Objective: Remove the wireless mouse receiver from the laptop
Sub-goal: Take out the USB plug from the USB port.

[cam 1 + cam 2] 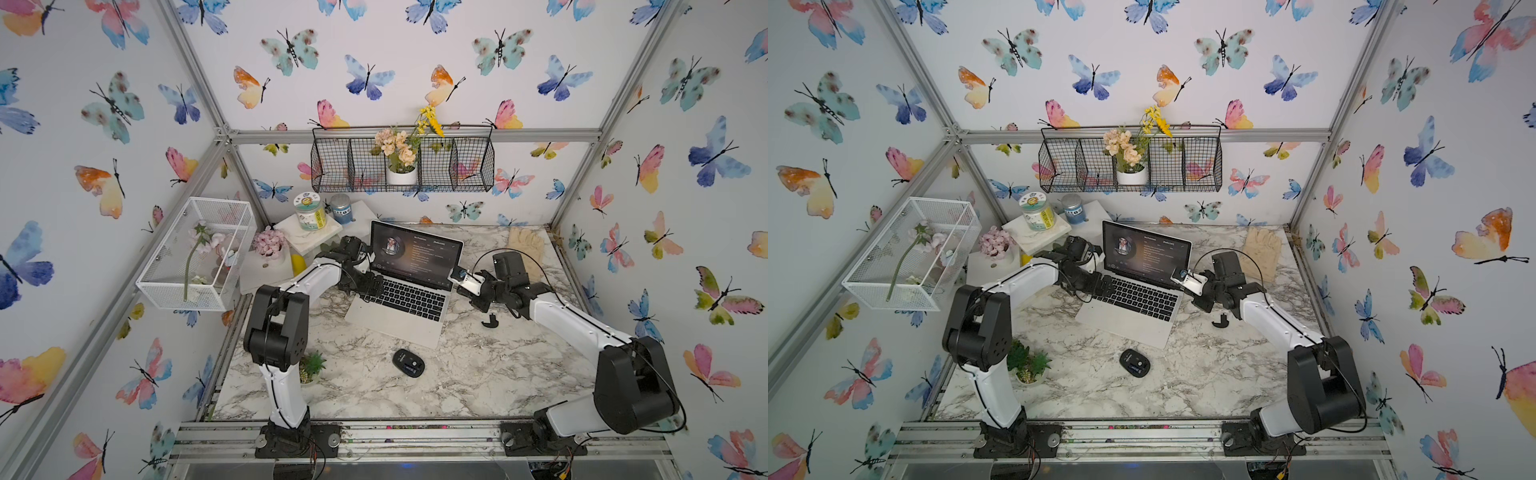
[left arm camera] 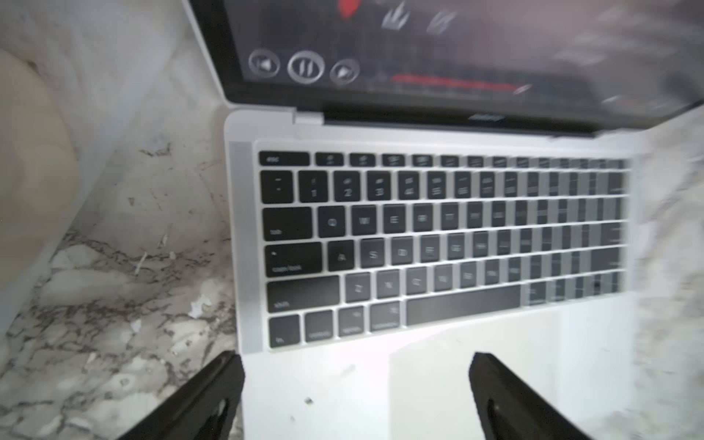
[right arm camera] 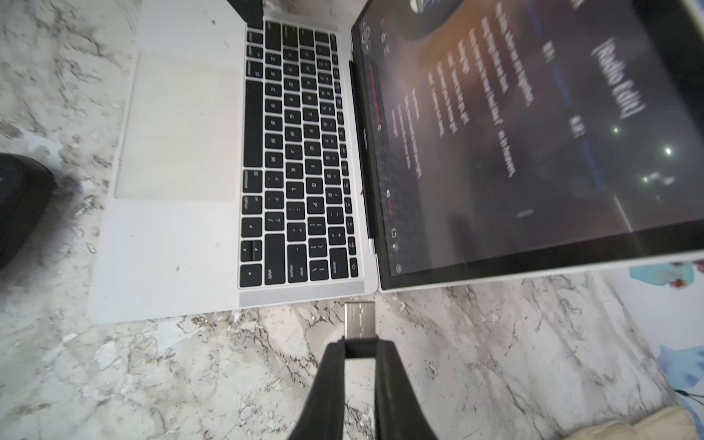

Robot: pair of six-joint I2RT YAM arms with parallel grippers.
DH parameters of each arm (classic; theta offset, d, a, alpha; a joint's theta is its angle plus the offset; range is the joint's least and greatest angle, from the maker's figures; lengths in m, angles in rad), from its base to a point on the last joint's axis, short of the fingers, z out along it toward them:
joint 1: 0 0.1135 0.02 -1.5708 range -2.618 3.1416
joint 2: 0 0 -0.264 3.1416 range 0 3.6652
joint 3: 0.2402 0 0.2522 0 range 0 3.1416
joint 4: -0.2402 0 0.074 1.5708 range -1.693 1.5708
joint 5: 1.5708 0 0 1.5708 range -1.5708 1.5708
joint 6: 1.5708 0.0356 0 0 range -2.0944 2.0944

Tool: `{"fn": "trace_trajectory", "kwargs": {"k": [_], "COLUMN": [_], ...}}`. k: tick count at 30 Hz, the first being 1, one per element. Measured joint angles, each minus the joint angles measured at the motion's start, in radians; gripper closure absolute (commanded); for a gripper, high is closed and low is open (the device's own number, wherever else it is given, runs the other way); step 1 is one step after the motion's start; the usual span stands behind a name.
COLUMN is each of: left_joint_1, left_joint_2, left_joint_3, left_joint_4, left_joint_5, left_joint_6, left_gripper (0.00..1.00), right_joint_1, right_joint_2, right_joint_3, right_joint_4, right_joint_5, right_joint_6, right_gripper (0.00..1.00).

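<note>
The right claw [image 3: 360, 348] clamps the receiver [image 3: 359, 320] just off the laptop [image 3: 171, 247]'s 3 o'clock edge; the left claw [image 2: 356, 362] gapes at its 9 o'clock.

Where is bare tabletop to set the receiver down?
The widest bare marble lies in front of the laptop, right of the black mouse. The back-left corner is crowded with jars and a pink flower pot.

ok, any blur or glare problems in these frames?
Left wrist view: motion-smeared, laptop keys streak worst away from the esc corner. Right wrist view: crisp on the wireless mouse receiver, light spots glare on the screen, mouse soft at the frame edge. Both top views: evenly lit, no motion blur.
</note>
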Motion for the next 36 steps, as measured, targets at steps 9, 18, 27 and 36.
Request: {"fn": "trace_trajectory", "kwargs": {"k": [9, 18, 27, 36], "left_joint_1": [0.018, -0.115, -0.154, -0.155], "left_joint_2": [-0.23, -0.274, -0.264, -0.243], "left_joint_3": [-0.277, -0.332, -0.301, -0.298], "left_joint_4": [0.372, 0.468, 0.43, 0.402], "left_joint_5": [0.58, 0.767, 0.774, 0.777], "left_joint_6": [-0.331, -0.415, -0.394, -0.381], "left_gripper": [0.01, 0.24, 0.48, 0.63], "right_joint_1": [0.141, 0.261, 0.307, 0.324], "right_joint_2": [-0.109, -0.127, -0.127, -0.127], "right_joint_3": [-0.02, -0.003, 0.032, 0.033], "right_joint_4": [0.009, 0.008, 0.008, 0.007], "right_joint_5": [-0.048, -0.051, -0.037, -0.013], "right_joint_6": [0.05, 0.078, 0.079, 0.086], "right_gripper": [0.94, 0.93, 0.93, 0.93]}}
